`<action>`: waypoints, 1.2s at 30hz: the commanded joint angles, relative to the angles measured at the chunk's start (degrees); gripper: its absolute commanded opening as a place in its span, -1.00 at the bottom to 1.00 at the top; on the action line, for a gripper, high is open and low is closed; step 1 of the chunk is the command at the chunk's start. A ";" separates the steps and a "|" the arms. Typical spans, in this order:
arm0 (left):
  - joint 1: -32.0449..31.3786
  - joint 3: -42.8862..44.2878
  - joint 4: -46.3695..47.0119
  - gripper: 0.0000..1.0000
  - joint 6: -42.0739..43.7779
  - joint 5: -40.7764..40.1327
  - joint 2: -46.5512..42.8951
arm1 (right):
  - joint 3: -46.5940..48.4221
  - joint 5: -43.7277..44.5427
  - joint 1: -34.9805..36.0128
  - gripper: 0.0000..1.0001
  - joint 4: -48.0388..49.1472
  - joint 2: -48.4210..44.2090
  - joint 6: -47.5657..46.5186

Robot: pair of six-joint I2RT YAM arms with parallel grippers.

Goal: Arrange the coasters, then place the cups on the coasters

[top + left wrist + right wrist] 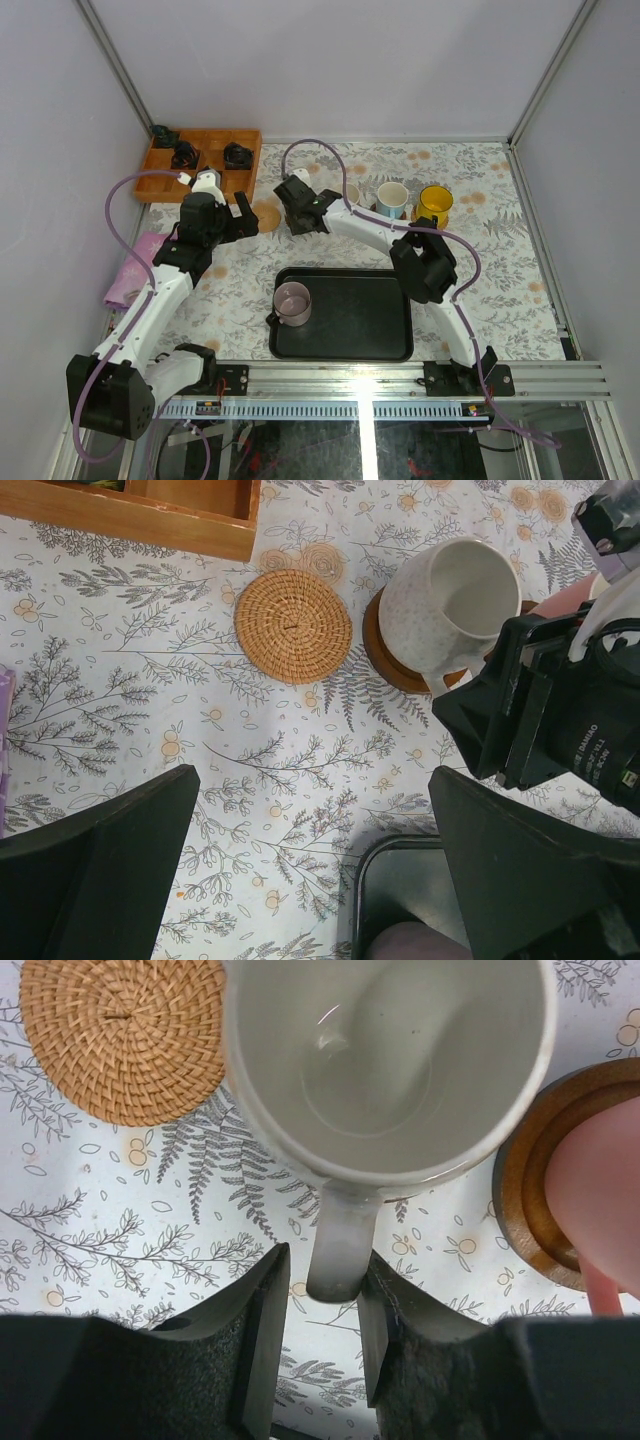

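Right gripper (322, 1265) sets its two black fingers either side of the handle (340, 1245) of the speckled cream ceramic mug (385, 1060), jaws drawn close, though I cannot tell whether they actually pinch it. That mug stands upright on a dark brown round wooden coaster (385, 665), just beside the tan woven round coaster (120, 1035), its handle pointing straight back into the right gripper's gap. Left gripper (312, 778) hangs spread wide and empty, apart from the mug, so the right arm is the nearer.
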 commanded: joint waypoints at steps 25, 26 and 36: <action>0.28 1.46 -5.79 0.99 4.55 10.33 -1.51 | -2.99 7.40 1.48 0.22 -1.87 -19.55 -4.37; 0.35 1.64 -8.06 1.00 4.90 10.95 -2.24 | -4.12 7.23 0.80 0.23 -1.58 -20.87 -4.27; -1.86 7.51 -24.07 0.99 0.56 17.02 -10.83 | -18.41 6.35 -4.59 0.23 3.57 -33.03 -3.54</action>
